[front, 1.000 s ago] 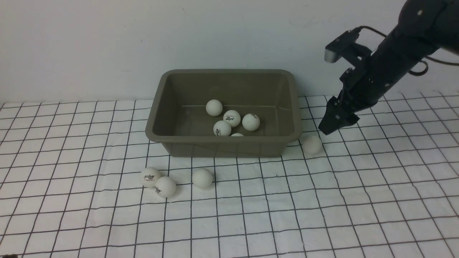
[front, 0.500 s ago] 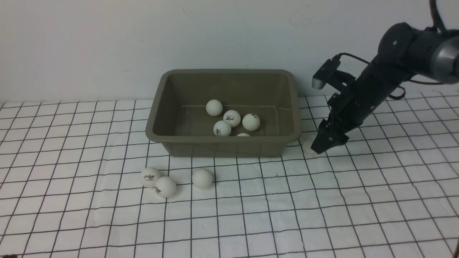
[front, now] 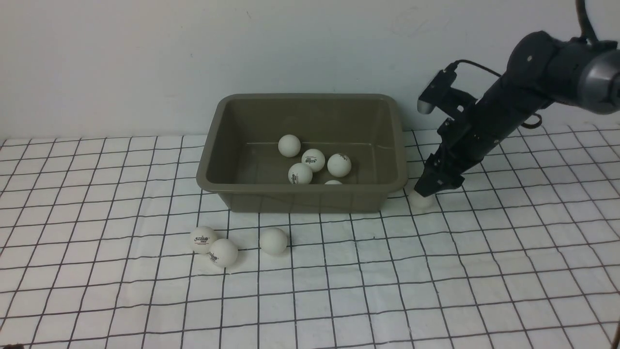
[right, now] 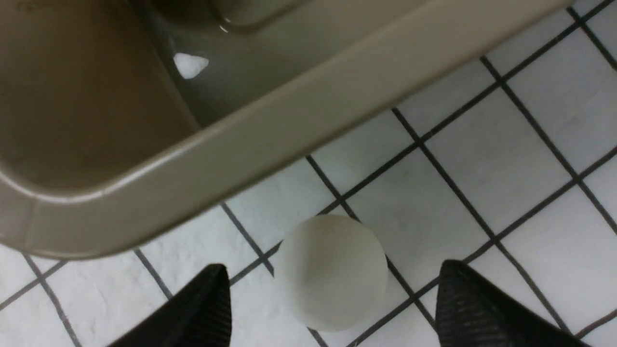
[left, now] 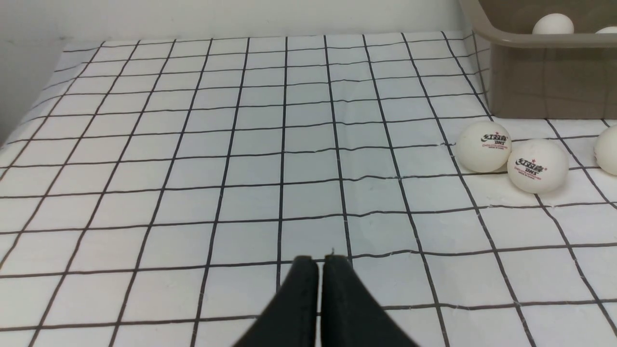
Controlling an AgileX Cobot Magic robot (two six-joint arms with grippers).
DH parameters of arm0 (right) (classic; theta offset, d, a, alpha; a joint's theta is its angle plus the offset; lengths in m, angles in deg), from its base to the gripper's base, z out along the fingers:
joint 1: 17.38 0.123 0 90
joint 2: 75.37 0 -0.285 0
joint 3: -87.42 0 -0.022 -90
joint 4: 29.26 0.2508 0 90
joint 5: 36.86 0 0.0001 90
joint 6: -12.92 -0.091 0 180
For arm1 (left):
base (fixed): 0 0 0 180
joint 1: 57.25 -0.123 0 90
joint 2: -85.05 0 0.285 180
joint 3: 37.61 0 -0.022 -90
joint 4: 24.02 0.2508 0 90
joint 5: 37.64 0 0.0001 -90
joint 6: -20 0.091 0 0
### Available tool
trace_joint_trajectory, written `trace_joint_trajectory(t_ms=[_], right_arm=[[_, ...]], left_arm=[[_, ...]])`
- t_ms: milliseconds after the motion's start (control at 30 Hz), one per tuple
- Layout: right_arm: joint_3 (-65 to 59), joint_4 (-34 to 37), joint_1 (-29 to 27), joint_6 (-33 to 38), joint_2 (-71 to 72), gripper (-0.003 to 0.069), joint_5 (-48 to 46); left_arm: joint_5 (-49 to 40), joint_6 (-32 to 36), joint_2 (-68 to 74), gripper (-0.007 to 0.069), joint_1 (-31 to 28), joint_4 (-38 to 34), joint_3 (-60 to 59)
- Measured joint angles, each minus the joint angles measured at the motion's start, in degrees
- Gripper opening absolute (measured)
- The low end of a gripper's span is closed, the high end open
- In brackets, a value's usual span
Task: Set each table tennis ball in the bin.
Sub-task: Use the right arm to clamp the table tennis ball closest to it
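– White cloth with a black grid is covering the table, and a plain pale wall is running behind it. Where is the bin sitting?
– The bin is sitting mid-cloth, toward the wall, open side up. Five table tennis balls are lying inside it. One is toward the back, three are bunching in the middle, and a fifth ball is peeking just over the near rim.
– Any lying outside?
– Four. Two logo balls are touching each other in front of the bin, toward the robot's left. A plain ball is lying near them, apart. The corner ball is resting on the cloth just beside the bin's near right corner.
– What is the right gripper doing?
– The right gripper is hanging tilted over the corner ball. Its jaws are standing wide, with one of the fingers on each side. Neither is touching the ball in the wrist view, so nothing is being gripped.
– And the left?
– The left gripper is pointing out over bare cloth, well apart from the bin. Its jaws are pressing together with nothing between them.
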Motion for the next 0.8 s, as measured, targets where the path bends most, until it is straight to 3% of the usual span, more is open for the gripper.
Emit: trace_joint_trajectory(t_ms=[800], right_arm=[[0.0, 0.0, 0.1, -1.8, -5.3, 0.0501, 1.1]], left_arm=[[0.0, 0.0, 0.0, -0.0004, 0.0, 0.0, 0.0]])
